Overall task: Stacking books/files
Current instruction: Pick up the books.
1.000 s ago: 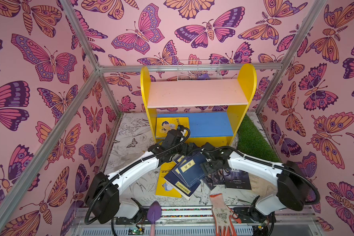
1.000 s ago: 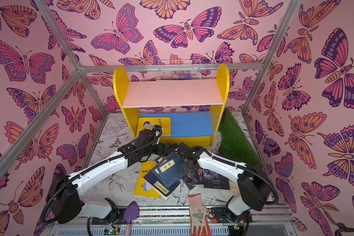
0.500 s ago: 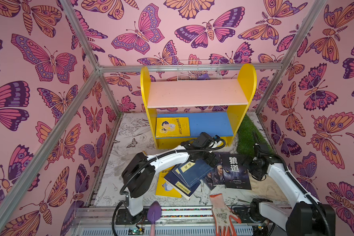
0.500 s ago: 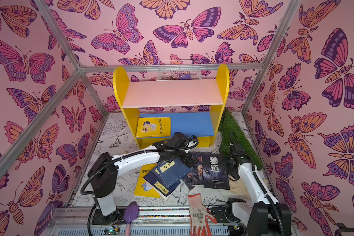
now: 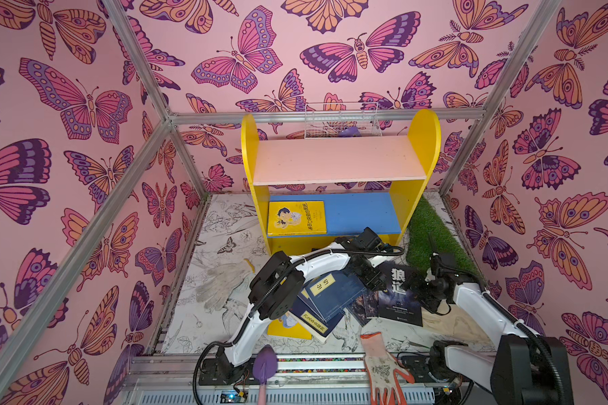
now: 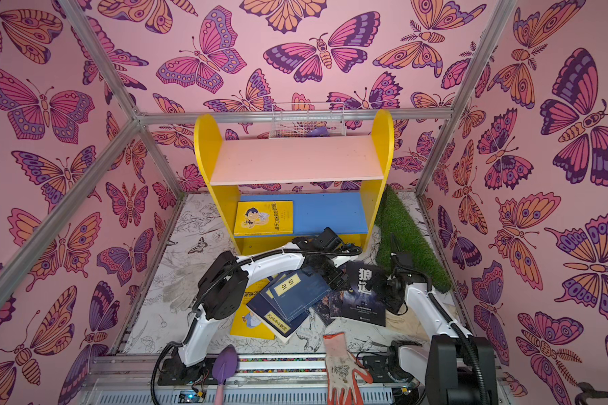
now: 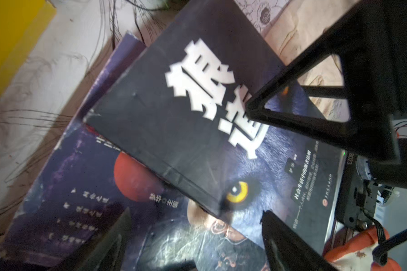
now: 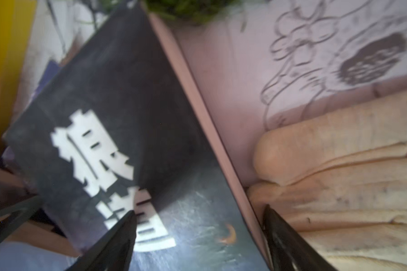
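Note:
The black wolf-face book (image 5: 401, 303) (image 7: 174, 117) (image 8: 118, 98) lies on the floor, overlapping a dark portrait cover (image 7: 80, 187). My left gripper (image 5: 372, 277) (image 7: 197, 234) hovers open at the book's left edge, jaws spread over both covers. From the other side my right gripper (image 5: 420, 291) (image 8: 200, 234) is open astride the book's page edge, one finger over the cover and one beside it. Left of them lie fanned navy books (image 5: 334, 294) on a yellow book (image 5: 288, 328). Another yellow cartoon book (image 5: 295, 218) lies on the blue lower shelf.
The yellow shelf unit (image 5: 341, 157) stands at the back, with a wire basket (image 5: 341, 122) behind it. A grass mat (image 5: 432, 238) lies to its right. A beige glove (image 8: 338, 176) touches the wolf book's right side. In front lie a white-and-orange glove (image 5: 383, 368) and a purple trowel (image 5: 265, 364).
The left gripper left the shelf's yellow book and came down to the wolf book's left edge. The right gripper moved right onto the book's right edge. Both jaws narrowed slightly.

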{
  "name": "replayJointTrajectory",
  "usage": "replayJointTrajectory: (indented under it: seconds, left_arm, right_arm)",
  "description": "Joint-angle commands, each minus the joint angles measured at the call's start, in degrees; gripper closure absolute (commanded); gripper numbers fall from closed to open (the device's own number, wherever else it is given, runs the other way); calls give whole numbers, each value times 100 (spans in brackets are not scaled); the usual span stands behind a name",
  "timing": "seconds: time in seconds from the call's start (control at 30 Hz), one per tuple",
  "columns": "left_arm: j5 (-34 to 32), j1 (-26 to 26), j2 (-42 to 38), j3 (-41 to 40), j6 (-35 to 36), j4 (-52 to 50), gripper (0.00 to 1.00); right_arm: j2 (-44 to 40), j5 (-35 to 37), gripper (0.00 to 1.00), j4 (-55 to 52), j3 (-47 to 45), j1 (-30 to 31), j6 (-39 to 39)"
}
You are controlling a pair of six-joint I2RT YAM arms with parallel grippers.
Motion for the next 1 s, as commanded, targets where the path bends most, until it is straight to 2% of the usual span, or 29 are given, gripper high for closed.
replayJointTrajectory:
  seconds: [0.0,0.17,0.37,0.47,0.6,0.7,0.9,0.97]
  left_arm:
    - [221,1,139,195,104,-512,15]
    - [401,56,365,394,5,-640,16]
    - [671,45,625,669,68,-665,22]
    - [793,28,775,870,62,-697,30]
    - [965,-5,796,1300,7,-654,31]
    - [1375,-16,708,1549,52,-586,35]
    - [1842,-117,672,1644,331,-522,40]
    - [1895,-153,732,1643,373,-524,48]
  right_arm:
    - [-149,-179,15,156,92,142,139]
    - [-125,-414,16,506,138,308,138]
    - [22,-365,16,529,277,582,-8]
    - [61,-324,16,555,286,674,-47]
    - [153,-276,16,538,297,783,-144]
    - [176,-255,16,531,290,780,-162]
    - [135,-129,16,509,276,790,-178]
    - [131,-135,16,551,250,792,-171]
